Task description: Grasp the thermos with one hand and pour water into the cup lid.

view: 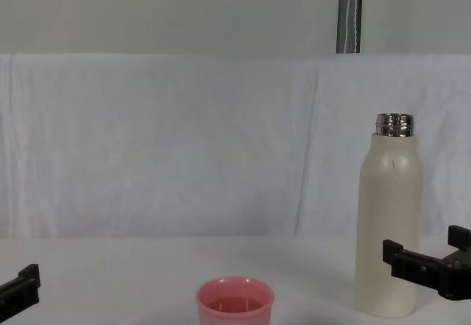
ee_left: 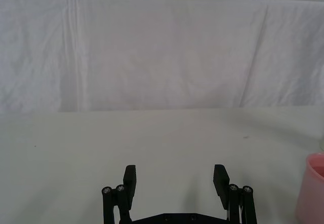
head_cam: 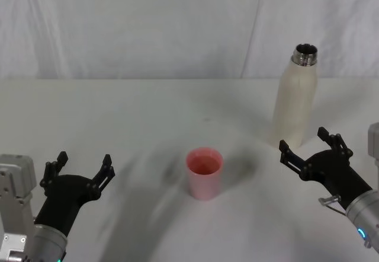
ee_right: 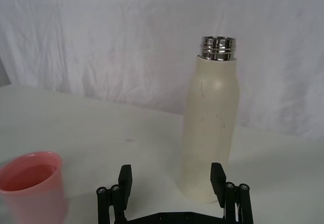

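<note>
The bottle (head_cam: 295, 99) stands upright on the white table (head_cam: 118, 120), to the robot's right and farther back than the cup (head_cam: 204, 172), which sits near the middle of the table, mouth up and well apart from the bottle. The bottle's steel neck is uncapped, so it is ready to pour once lifted. The right gripper (head_cam: 312, 147) sits low and just in front of the bottle's base with its jaws spread wide; in the right wrist view the bottle's lower body lies beyond and between the two fingers (ee_right: 125, 178), offset toward one of them, which suggests a line-up for a side grasp on the body rather than the neck. No contact is visible: in the chest view one finger overlaps the bottle's lower body, but whether it touches it cannot be told from that angle. The left gripper (head_cam: 82, 173) rests at the robot's left, near the table's front, jaws also spread and holding nothing, with the cup off to its side; it appears parked. The cup's interior looks pink throughout; whether it holds any water is unclear. Judged from this layout, the task is at the approach stage, grasp not yet made. The bottle is tall and narrow, so a push at its base risks tipping it.
</note>
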Controlling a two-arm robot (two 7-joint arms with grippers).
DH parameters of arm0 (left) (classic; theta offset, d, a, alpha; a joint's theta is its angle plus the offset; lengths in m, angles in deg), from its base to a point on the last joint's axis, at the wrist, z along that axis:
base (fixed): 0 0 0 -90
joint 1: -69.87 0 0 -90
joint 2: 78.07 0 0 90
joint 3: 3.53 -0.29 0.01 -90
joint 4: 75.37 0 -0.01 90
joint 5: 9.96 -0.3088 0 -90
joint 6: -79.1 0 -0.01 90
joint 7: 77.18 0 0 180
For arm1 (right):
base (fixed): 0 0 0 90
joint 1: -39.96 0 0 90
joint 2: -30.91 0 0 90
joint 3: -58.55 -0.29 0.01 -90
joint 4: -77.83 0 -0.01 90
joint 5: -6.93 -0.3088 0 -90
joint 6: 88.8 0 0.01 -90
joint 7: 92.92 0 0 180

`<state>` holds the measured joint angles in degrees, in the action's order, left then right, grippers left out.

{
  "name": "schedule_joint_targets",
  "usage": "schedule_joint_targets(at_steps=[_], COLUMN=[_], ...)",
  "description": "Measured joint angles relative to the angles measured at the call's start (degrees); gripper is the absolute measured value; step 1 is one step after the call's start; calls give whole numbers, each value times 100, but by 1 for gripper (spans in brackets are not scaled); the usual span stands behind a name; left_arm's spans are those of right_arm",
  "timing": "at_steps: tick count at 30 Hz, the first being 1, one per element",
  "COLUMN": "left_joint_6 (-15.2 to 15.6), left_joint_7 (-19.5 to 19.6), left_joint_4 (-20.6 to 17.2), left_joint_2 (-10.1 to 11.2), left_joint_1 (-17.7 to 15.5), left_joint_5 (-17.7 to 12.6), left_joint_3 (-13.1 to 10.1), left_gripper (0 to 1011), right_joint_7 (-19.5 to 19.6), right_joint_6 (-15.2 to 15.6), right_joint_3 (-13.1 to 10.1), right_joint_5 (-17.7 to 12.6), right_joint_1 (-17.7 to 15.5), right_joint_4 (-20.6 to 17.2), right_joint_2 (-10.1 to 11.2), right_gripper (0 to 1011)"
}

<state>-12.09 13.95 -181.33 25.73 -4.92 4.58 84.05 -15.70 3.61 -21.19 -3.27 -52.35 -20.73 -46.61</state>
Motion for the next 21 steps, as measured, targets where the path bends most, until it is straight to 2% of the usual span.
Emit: schedule_joint_targets(at_steps=[9,21], left_joint_6=[0,0], left_joint_7=[0,0], left_joint_4=[0,0], left_joint_2=[0,0], left_joint_1=[0,0], left_joint_5=[0,0], left_joint_3=[0,0], left_gripper=[1001,1001], right_joint_7=[-35,-34], right_joint_6=[79,104], right_joint_3=[4,54], right_joint_5=[-54,-71], right_joint_1=[268,613], right_joint_4=[270,714], right_joint_2=[66,53], right_gripper=[1000,1000])
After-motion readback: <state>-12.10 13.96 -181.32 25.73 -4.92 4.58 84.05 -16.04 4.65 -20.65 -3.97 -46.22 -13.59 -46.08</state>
